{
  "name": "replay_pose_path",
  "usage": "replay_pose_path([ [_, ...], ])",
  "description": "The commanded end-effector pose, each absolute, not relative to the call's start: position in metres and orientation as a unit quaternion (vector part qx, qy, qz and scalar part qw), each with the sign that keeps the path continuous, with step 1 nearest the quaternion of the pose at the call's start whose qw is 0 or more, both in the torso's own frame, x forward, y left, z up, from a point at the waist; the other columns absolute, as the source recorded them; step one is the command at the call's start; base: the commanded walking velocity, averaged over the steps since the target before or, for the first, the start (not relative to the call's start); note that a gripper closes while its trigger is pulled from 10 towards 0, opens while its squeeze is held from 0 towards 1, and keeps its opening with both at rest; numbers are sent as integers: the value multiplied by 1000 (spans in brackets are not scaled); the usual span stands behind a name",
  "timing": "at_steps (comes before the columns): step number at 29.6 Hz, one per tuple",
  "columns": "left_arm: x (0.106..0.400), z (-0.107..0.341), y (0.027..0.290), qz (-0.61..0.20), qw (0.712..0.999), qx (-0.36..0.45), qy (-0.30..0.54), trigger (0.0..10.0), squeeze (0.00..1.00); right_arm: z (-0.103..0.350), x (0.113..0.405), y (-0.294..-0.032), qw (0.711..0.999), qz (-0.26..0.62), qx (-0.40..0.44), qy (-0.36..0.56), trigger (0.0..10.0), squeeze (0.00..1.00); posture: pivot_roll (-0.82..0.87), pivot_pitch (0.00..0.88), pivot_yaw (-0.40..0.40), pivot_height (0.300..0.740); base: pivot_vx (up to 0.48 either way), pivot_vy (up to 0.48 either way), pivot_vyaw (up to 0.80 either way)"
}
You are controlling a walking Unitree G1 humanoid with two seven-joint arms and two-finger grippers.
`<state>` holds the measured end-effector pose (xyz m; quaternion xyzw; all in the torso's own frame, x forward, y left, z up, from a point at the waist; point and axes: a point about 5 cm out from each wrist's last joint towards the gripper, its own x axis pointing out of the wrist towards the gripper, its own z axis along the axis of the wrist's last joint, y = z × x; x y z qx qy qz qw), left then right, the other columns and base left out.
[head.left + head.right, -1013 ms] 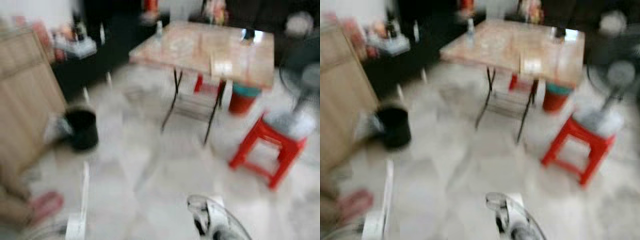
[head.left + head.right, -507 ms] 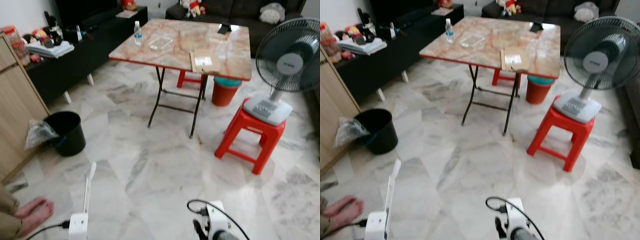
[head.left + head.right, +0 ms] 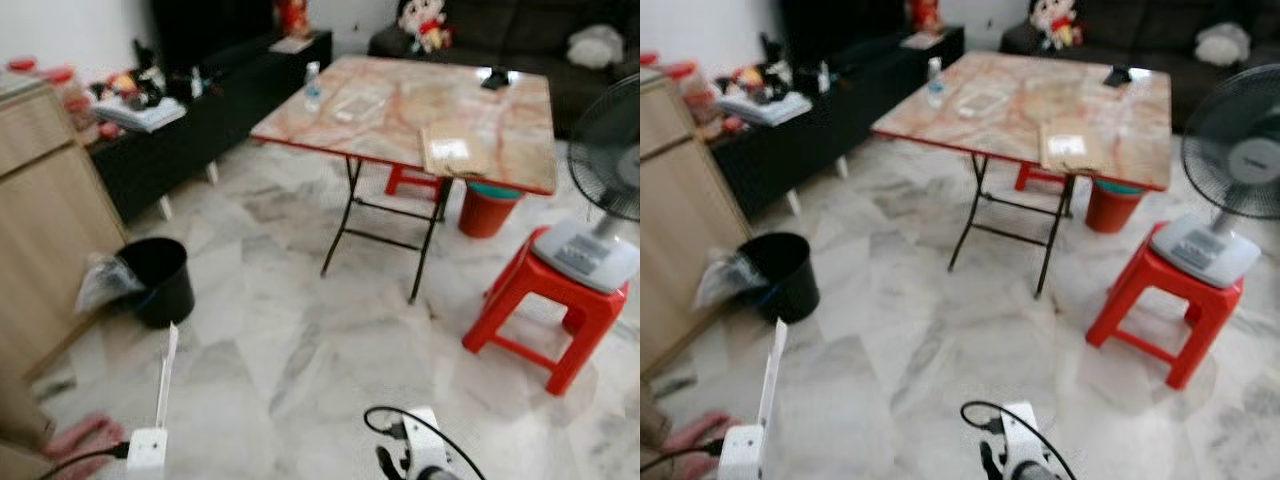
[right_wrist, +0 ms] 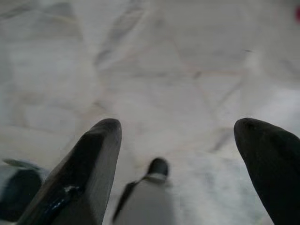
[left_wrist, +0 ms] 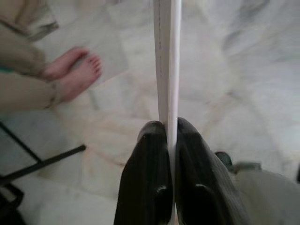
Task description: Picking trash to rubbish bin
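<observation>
My left gripper (image 5: 171,129) is shut on a thin flat white piece of trash (image 5: 167,56), seen edge-on between its two black fingers. In the left eye view the same white piece (image 3: 165,375) stands up from my left wrist at the bottom left, above the marble floor. A black rubbish bin (image 3: 165,280) stands on the floor ahead to the left, with a crumpled plastic bag (image 3: 105,282) against its left side. My right gripper (image 4: 183,154) hangs open over bare floor, nothing between its fingers.
A wooden cabinet (image 3: 45,220) stands left of the bin. A person's bare feet (image 5: 75,72) are close by my left side. Ahead are a folding marble-top table (image 3: 400,110), a red stool (image 3: 560,310) carrying a fan (image 3: 610,150), and a red bucket (image 3: 487,210).
The camera has swung a little, so the whole scene shifted right in the picture. The white piece stays held in my left gripper. The right gripper stays low.
</observation>
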<state>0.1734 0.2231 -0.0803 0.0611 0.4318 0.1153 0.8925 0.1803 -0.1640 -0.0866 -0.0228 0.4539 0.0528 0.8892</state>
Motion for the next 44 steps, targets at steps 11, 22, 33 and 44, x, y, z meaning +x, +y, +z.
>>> replay_pose_path([
  [11,168,-79,239,124,887,84,436,10000,0,-83,188,-153,895,58,-20,442,10000,0,-7,0,29,740,480,0,370],
  [22,174,-76,240,118,890,94,430,10000,0,-84,188,-152,893,61,-32,445,10000,0,-3,0,39,740,480,0,43],
  [33,177,-73,245,124,891,96,425,10000,0,-83,189,-153,895,49,-21,443,10000,0,23,0,40,740,408,0,170],
  [44,175,-73,249,130,890,97,427,10000,0,-85,186,-152,894,43,-15,445,10000,0,28,17,44,740,343,0,269],
])
